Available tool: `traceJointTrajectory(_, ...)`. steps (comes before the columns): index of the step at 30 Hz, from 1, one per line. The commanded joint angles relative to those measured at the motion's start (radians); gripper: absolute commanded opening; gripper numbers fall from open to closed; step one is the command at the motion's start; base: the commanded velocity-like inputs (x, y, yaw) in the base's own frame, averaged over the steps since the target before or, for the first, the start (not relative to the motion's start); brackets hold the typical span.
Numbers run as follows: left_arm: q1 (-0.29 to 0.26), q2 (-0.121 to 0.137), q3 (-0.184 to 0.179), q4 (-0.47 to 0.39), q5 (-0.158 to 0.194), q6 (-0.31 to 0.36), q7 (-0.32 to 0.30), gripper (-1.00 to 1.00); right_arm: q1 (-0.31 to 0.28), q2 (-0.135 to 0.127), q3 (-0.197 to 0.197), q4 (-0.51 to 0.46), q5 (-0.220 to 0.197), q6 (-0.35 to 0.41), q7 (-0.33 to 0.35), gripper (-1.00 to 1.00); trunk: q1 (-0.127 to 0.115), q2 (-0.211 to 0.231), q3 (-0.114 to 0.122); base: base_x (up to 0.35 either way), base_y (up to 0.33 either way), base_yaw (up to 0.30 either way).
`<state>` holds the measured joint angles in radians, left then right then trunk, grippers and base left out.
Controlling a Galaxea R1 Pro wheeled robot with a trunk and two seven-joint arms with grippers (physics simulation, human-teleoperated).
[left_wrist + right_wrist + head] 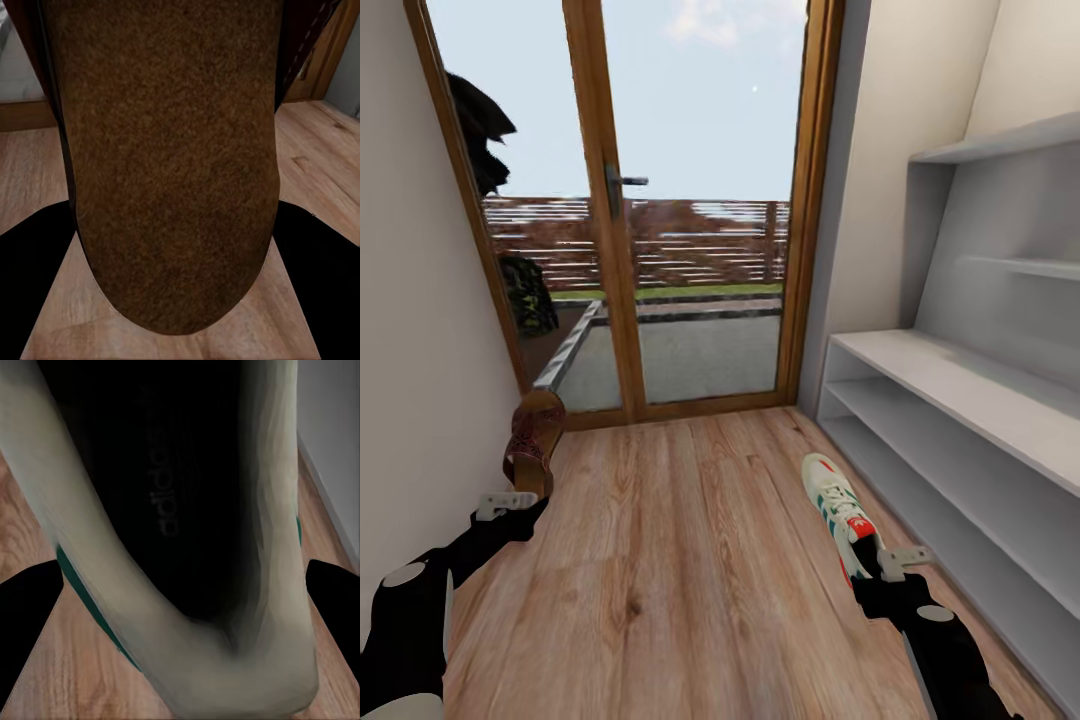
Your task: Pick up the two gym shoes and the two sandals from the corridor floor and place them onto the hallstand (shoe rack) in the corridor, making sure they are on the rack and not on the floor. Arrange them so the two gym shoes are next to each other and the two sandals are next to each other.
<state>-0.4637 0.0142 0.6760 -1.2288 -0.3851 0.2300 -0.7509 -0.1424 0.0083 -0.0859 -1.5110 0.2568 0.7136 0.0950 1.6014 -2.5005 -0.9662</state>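
Left gripper: you are holding the dark brown leather sandal with it, low at the near left, close to the plain pale wall; the fingers are closing on the sandal's heel end, with the black finger pads sitting either side of the sole.

Dark brown leather sandal: it is standing on end off the floor, toe pointing up and away toward the door; in the left wrist view its rough brown footbed is facing the camera.

Right gripper: you are gripping the white lace-up sneaker with green stripes and red-orange accents at its heel; the fingers are closed on the heel rim, and the dark pads are showing at both sides of the shoe.

White sneaker: it is raised off the light brown wood-plank floor, toe pointing away toward the far end, just left of the rack's lowest slot. In the right wrist view you are looking into its dark opening with lettering inside.

Pale grey-white hallstand: it is running along the right wall, a low bench with two open slots and stepped shelves above.

Wood-framed glass door: it is closing off the far end of the corridor, with a fence and paving outside.
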Motion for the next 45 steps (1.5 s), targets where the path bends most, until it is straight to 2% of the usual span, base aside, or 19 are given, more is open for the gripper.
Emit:
traceJointTrajectory(1, -0.001, 0.000, 0.002, -0.001, -0.001, 0.007, -0.007, -1.00, -0.001, 0.001, -0.002, -0.001, 0.011, 0.004, 0.010, -1.00, 0.000, 0.000, -0.001, 0.346, 0.000, 0.000)
traceJointTrajectory(32, -0.001, 0.000, 0.003, -0.001, -0.001, 0.007, -0.008, -1.00, -0.001, 0.001, -0.003, -0.001, 0.011, 0.004, 0.009, -1.00, 0.000, 0.000, 0.000, 0.343, 0.090, -0.001)
traceJointTrajectory(45, -0.001, 0.000, 0.003, -0.001, -0.001, 0.006, -0.008, -1.00, 0.000, 0.001, -0.003, -0.001, 0.011, 0.004, 0.009, -1.00, 0.000, 0.000, 0.015, 0.324, 0.123, -0.148)
